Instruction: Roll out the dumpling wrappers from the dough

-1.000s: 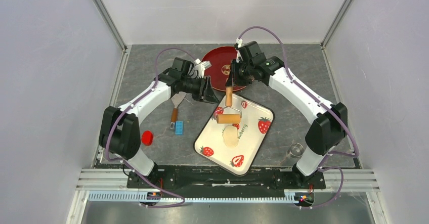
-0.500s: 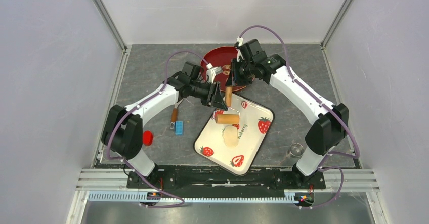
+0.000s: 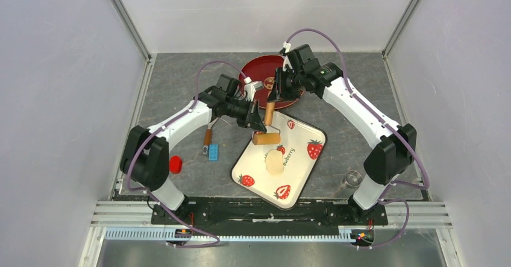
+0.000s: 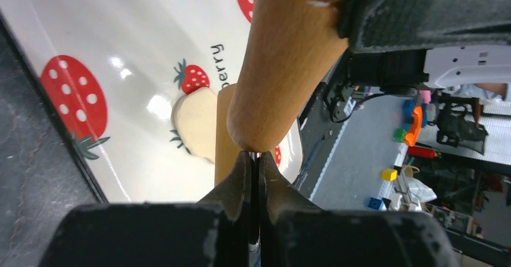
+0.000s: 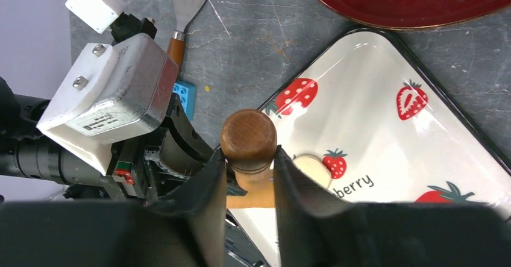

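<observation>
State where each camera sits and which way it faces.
Top external: high behind the robot, looking down; left arm and right arm show.
Left wrist: faces along the shut left gripper at the wooden roller and strawberry tray.
Right wrist: looks down past the right gripper, clamped on that roller.
All share tray, roller, dough.

Tray (image 3: 301,179) centre of my surface (image 3: 361,98); dough (image 3: 275,162) in it, roller (image 3: 266,138) just behind dough. Plate (image 3: 255,74) behind tray. Spatula (image 3: 208,132), block (image 3: 213,152) left of tray; glass (image 3: 353,178) right.

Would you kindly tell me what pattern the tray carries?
Red strawberries on a cream tray, clearest in the top external view.
</observation>
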`<action>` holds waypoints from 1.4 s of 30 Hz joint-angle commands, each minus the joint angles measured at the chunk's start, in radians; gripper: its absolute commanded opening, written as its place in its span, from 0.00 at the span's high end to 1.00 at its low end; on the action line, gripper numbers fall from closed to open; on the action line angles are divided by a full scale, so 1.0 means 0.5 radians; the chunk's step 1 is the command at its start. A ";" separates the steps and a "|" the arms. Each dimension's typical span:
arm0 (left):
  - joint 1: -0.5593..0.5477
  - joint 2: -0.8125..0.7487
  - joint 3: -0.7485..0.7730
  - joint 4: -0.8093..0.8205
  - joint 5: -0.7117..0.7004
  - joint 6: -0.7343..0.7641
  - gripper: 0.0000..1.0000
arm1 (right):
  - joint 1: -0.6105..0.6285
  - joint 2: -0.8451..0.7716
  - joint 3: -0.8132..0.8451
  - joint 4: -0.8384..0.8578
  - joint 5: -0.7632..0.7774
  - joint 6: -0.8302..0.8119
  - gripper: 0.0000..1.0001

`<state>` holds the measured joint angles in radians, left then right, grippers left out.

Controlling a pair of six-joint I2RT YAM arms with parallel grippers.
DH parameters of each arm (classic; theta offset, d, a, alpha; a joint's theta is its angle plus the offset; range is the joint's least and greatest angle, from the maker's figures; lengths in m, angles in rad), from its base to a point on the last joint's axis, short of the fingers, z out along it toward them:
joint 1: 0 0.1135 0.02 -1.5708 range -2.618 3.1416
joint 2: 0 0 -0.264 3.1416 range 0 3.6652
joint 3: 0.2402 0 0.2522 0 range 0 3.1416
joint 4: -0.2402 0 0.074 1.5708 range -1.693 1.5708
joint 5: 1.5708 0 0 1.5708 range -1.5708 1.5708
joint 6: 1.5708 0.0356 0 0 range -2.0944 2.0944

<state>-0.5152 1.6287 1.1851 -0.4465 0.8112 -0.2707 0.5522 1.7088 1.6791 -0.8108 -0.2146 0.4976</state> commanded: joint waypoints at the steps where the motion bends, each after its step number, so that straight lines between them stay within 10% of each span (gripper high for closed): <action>1: -0.011 -0.166 0.092 -0.119 -0.273 0.110 0.98 | -0.040 -0.183 0.060 0.201 -0.013 0.069 0.62; 8: -0.010 -0.235 0.375 -0.406 -1.063 0.150 0.98 | -0.190 -0.436 -0.210 0.471 -0.074 0.180 0.02; 28: -0.592 -1.040 -0.587 1.193 -2.718 2.333 0.98 | -0.383 -0.345 -0.222 0.848 -0.944 0.606 0.02; 42: -0.715 -0.849 -0.940 2.782 -3.090 3.762 0.98 | -0.159 -0.359 -0.684 1.832 -1.141 1.256 0.02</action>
<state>-0.8612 1.1713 0.7345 0.5770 -0.6884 1.3407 0.4427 1.5394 1.3746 -0.1673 -0.7368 0.9798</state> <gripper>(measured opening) 0.045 0.979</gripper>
